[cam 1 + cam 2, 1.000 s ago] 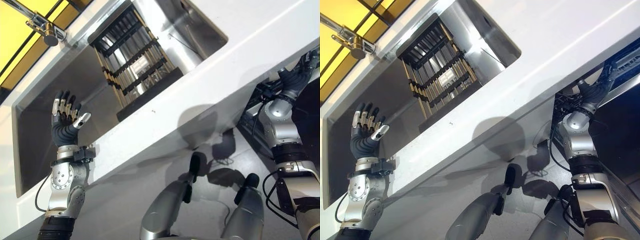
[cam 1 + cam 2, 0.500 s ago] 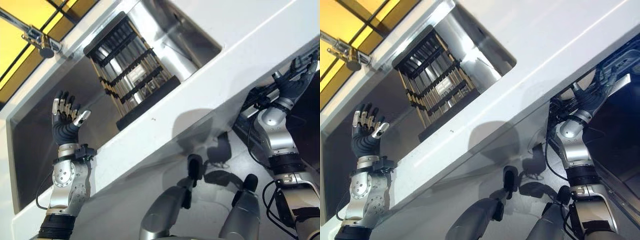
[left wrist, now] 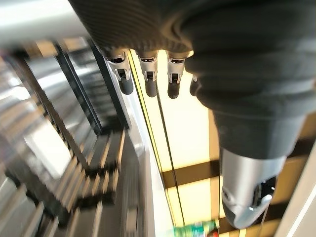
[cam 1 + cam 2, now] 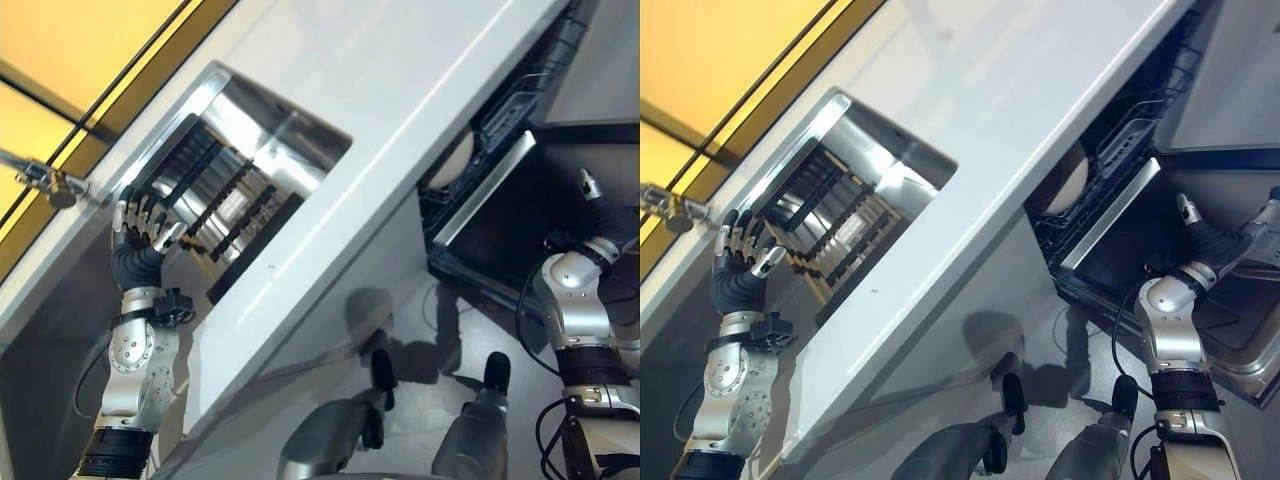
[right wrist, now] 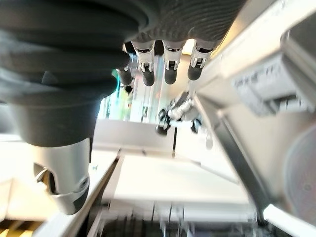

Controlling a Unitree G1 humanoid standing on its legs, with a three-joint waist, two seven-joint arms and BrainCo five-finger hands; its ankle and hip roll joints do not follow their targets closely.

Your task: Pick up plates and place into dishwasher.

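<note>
A pale plate (image 4: pixel 459 160) stands on edge in the pulled-out rack (image 4: pixel 1110 130) of the open dishwasher, under the white counter at the right. My right hand (image 4: pixel 1220 240) hovers open above the dishwasher's lowered door (image 4: pixel 1230 325), below and to the right of the plate, and holds nothing. Over the steel sink (image 4: pixel 280 112) my left hand (image 4: pixel 140 238) is raised with straight fingers, just in front of a dark dish rack (image 4: pixel 215 200). In the left wrist view its fingers (image 3: pixel 148 79) are spread and empty.
A white counter (image 4: pixel 400 90) runs diagonally between the sink and the dishwasher. A chrome faucet (image 4: pixel 50 185) stands at the sink's far left, before a yellow window. The dishwasher door juts out low at the right.
The camera has swung, bringing the open dishwasher and its plate into view. My right hand has moved from the rack's edge to above the door. The left hand stays raised and open.
</note>
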